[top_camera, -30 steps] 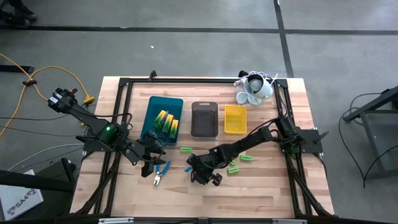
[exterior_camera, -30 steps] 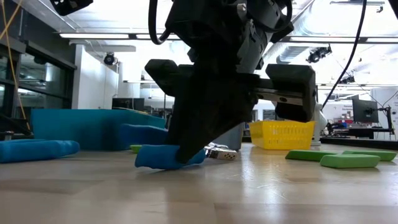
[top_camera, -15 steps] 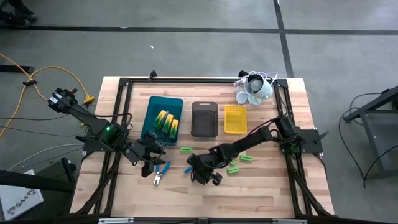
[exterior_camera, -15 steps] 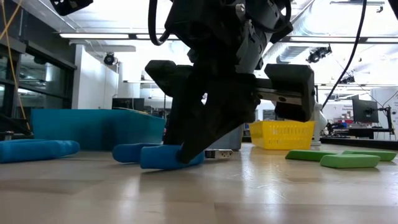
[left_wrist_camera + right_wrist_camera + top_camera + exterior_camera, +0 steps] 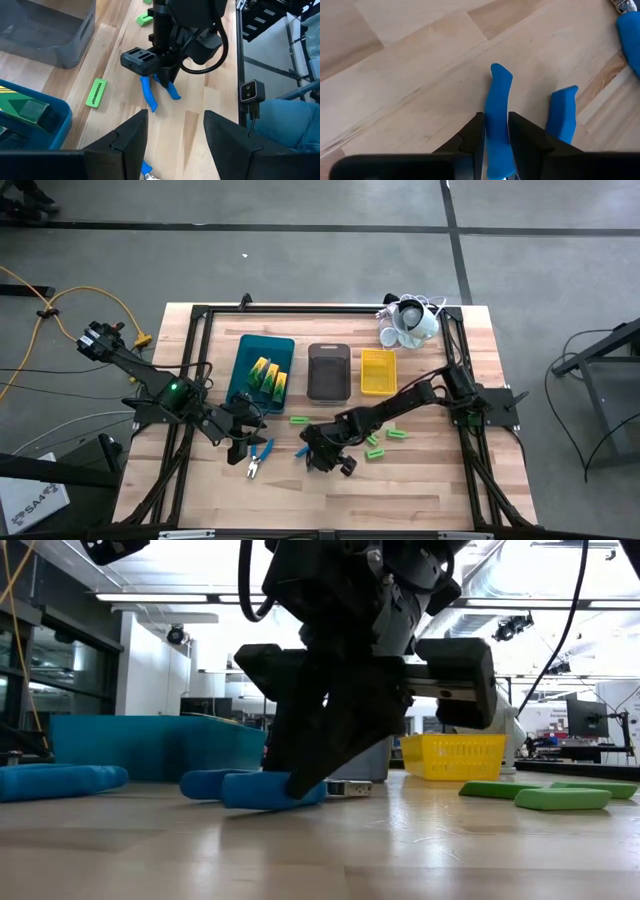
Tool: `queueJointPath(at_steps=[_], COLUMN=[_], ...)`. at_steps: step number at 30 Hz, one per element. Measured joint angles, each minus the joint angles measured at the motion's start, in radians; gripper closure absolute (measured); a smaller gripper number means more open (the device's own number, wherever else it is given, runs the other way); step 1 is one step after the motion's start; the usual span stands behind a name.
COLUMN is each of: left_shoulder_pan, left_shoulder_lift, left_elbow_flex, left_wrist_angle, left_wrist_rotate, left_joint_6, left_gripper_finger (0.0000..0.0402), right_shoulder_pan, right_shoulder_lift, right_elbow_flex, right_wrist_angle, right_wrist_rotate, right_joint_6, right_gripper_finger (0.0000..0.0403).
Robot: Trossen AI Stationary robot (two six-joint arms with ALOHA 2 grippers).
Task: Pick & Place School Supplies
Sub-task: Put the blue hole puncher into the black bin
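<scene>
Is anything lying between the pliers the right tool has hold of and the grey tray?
Nothing visible does. The right tool is shut on one handle of the pliers; bare wood runs from there to the grey tray. One green stick lies just left of that line.

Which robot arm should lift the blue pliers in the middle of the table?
The right one. Its hand is already shut on one handle of those blue pliers. The left hand is open and waits farther back, near the other pliers.

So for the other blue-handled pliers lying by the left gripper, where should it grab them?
Grip the blue-handled pliers across both blue handles, coming straight down. They lie flat on the table, handles toward the trays, metal jaws toward the front edge. The left gripper, open, is right beside them.
</scene>
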Motion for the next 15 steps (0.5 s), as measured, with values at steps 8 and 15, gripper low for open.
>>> queueJointPath(at_steps=[8,15], left_shoulder_pan=[0.000,0.000], left_shoulder_lift=[0.000,0.000], left_elbow_flex=[0.000,0.000], left_wrist_angle=[0.001,0.000], left_wrist_rotate=[0.002,0.005], left_joint_6=[0.000,0.000], left_gripper_finger=[0.0214,0.0214], right_shoulder_pan=[-0.001,-0.001], right_shoulder_lift=[0.036,0.038], right_elbow_flex=[0.003,0.003], right_wrist_angle=[0.023,0.025], right_wrist_rotate=[-0.008,-0.010], right_joint_6=[0.002,0.009], right_gripper_finger=[0.0327,0.0327])
